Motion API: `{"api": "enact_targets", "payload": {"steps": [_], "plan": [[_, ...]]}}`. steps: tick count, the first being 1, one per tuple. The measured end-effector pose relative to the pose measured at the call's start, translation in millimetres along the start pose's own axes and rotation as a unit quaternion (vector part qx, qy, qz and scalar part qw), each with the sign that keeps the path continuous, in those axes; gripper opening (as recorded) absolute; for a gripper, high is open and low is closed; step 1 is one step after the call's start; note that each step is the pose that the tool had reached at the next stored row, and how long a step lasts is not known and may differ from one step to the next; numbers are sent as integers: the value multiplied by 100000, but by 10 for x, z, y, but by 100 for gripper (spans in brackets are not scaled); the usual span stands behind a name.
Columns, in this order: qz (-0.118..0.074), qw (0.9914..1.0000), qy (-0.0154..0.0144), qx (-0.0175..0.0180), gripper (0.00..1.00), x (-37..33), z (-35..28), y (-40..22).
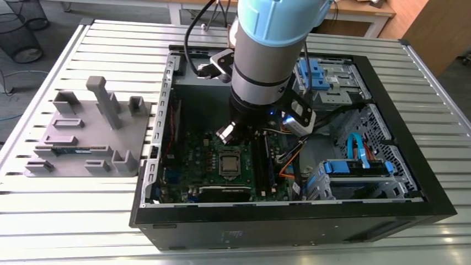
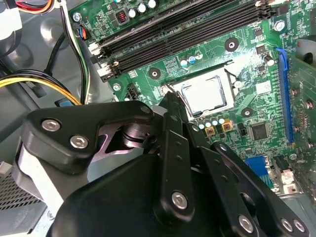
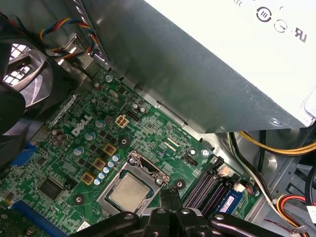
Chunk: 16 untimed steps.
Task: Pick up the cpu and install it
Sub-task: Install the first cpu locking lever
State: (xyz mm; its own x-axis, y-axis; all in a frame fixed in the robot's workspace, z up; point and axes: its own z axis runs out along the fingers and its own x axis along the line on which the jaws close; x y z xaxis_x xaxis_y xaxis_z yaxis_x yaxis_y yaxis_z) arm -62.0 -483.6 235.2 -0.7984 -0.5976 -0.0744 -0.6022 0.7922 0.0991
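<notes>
The cpu (image 1: 229, 164) lies flat in its socket on the green motherboard (image 1: 198, 149) inside the open computer case, its silvery top facing up. Both wrist views show the cpu (image 2: 205, 94) (image 3: 129, 192) seated inside the metal socket frame. My gripper (image 3: 169, 199) hangs just above the board beside the socket, on the side toward the memory slots. Its black fingers (image 2: 171, 101) are shut together with nothing between them, and they do not touch the chip. In the exterior view the arm's wrist hides most of the gripper.
A grey holder tray (image 1: 81, 138) carrying a green memory stick (image 1: 74, 149) sits on the slatted table at the exterior view's left. The grey power-supply box (image 3: 222, 64) looms over the board. Black memory slots (image 2: 187, 29), coloured cables (image 2: 39, 81), a fan (image 3: 19, 64) and blue drive cages (image 1: 357, 168) crowd the case.
</notes>
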Motion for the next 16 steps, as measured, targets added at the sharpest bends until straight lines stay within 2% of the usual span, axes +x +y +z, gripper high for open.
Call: {"api": "enact_targets", "payload": {"steps": [16], "plan": [[1,100000,14,13,11,2,26,-3]]}}
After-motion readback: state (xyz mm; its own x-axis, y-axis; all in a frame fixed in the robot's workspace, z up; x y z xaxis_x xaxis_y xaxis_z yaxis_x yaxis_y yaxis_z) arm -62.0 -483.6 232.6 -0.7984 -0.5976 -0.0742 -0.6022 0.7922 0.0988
